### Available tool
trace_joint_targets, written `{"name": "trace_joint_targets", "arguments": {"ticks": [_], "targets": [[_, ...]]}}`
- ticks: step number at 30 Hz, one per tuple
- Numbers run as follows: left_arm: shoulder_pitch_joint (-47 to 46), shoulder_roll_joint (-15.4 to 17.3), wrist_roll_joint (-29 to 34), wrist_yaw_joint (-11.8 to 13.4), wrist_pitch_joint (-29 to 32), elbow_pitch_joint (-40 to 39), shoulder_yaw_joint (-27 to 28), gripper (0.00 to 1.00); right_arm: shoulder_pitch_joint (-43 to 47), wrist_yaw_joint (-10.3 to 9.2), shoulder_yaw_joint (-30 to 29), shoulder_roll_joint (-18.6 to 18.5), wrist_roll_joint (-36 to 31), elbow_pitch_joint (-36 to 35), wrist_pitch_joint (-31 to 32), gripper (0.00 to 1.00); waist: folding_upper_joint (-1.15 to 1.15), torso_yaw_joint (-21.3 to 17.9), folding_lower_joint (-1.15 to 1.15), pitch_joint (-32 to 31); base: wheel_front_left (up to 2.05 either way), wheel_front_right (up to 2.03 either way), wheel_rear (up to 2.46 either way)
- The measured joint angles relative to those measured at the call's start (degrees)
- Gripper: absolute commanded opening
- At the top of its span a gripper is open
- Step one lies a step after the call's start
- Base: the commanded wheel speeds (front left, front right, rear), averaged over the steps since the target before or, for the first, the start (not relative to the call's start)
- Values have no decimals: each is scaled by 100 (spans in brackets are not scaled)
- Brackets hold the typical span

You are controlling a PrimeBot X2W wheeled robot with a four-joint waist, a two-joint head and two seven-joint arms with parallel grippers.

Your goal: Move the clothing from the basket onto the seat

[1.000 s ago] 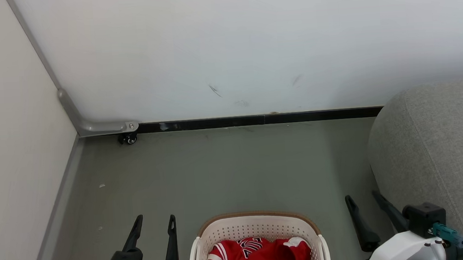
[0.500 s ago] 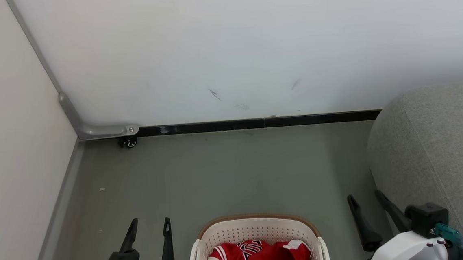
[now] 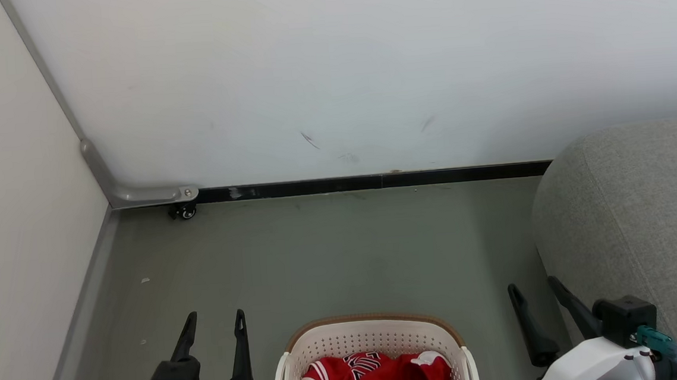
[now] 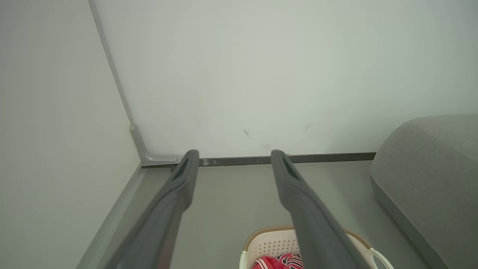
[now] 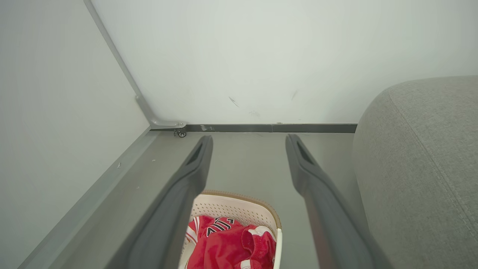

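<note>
left gripper (image 3: 215, 315): hangs just left of the basket, jaws spread, nothing between them.
basket (image 3: 372, 320): stands on the floor (image 3: 331, 256), well out from the edge under the far wall (image 3: 365, 63), between the two grippers.
clothing (image 3: 381, 379): a red jersey heaped inside the basket. It looks light, limp and thin, likely to drape and catch on the rim. I'd pinch a raised fold atop the heap rather than a flat layer.
right gripper (image 3: 531, 285): just right of the basket, jaws spread, empty.
seat (image 3: 631, 205): grey cushion at the floor's right edge, near the basket.
</note>
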Motion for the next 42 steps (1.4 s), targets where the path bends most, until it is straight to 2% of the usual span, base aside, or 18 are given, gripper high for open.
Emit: {"name": "trace_joint_targets", "arguments": {"ticks": [33, 42], "targets": [[-197, 12, 4, 36, 0, 13, 16, 100, 28, 0, 18, 0, 34, -238, -52, 100, 0, -84, 0, 232, 0, 0, 0], [-415, 118, 135, -98, 0, 120, -81, 100, 20, 0, -9, 0, -53, -424, -135, 100, 0, -133, -1, 465, 0, 0, 0]]}}
